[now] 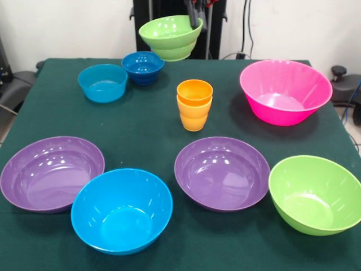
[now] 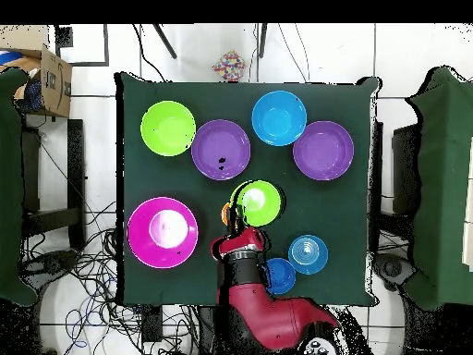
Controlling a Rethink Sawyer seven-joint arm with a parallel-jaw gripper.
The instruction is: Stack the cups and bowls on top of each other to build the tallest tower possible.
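The gripper (image 1: 194, 20) comes down at the back of the green-covered worktop (image 1: 152, 127) and its fingers (image 1: 193, 17) are clamped on the rim of the small green bowl (image 1: 170, 35), which hangs tilted in the air, clear of the cloth. Below and in front of it, near the middle of the worktop, the two cups (image 1: 194, 104) stand nested, the orange one set inside the yellow-orange one, with nothing on top of them. In the overhead view the lifted bowl (image 2: 260, 202) hides most of the cups, of which only an orange sliver shows beside it. The small dark blue bowl (image 1: 142, 66) and the light blue bowl (image 1: 102, 82) sit upright, just beside each other, at the back on one side; the large pink bowl (image 1: 285, 91) sits at the back on the other side. Along the front stand two purple bowls (image 1: 52, 172) (image 1: 221, 172), a large blue bowl (image 1: 122, 210) between them, and a large green bowl (image 1: 316, 193) at the end, all upright and empty.
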